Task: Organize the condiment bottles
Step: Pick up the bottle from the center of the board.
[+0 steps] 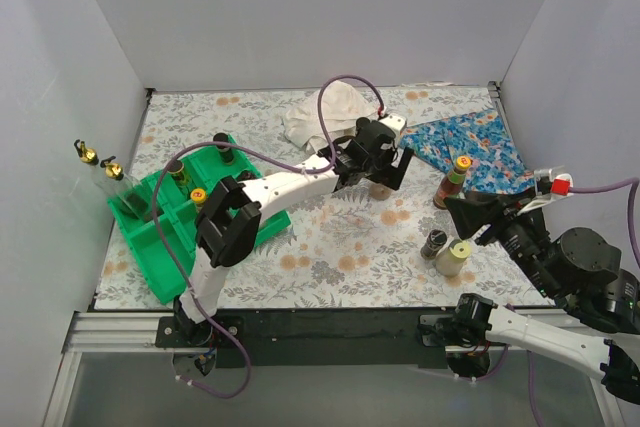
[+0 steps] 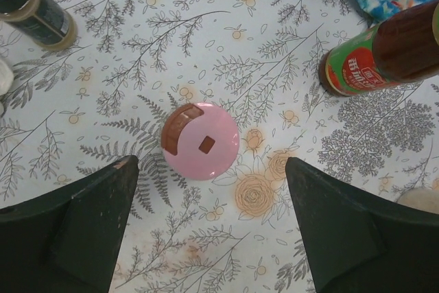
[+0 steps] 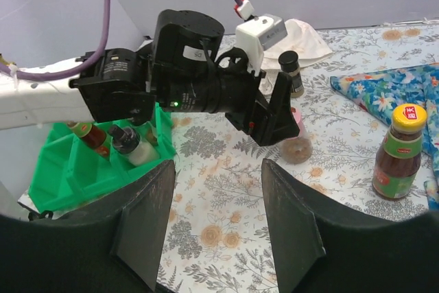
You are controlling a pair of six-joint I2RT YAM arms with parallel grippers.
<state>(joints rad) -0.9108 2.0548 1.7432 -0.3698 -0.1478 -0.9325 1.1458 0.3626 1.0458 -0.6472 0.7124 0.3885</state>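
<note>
**A:** Where is the left gripper [image 2: 211, 166] sitting?

**B:** It is hanging over the middle of the counter [image 1: 330, 247], pointing down at a slant with its jaws standing wide. The pink-capped jar [image 2: 200, 141] is standing upright on the counter between the two fingers [image 2: 75, 231]. A gap is showing on either side of it, so nothing is being gripped.

**A:** And the right gripper [image 3: 218, 176]?

**B:** It is hovering over the right side of the counter, facing the left arm. Its jaws are standing partly spread and are holding nothing.

**A:** Where are the other bottles standing?

**B:** A sauce bottle [image 1: 452, 182] with a yellow cap is standing to the right of the pink-capped jar, at the edge of the blue floral cloth [image 1: 480, 147]. A dark jar [image 1: 433, 244] and a cream bottle [image 1: 452, 259] are standing side by side nearer the arms. A black-capped jar [image 3: 291, 71] is standing beside the white cloth [image 1: 325, 112] at the far side. A yellow-capped bottle [image 1: 198, 195] and several others are sitting upright in the compartments of the green tray [image 1: 160, 252] on the left.
</note>
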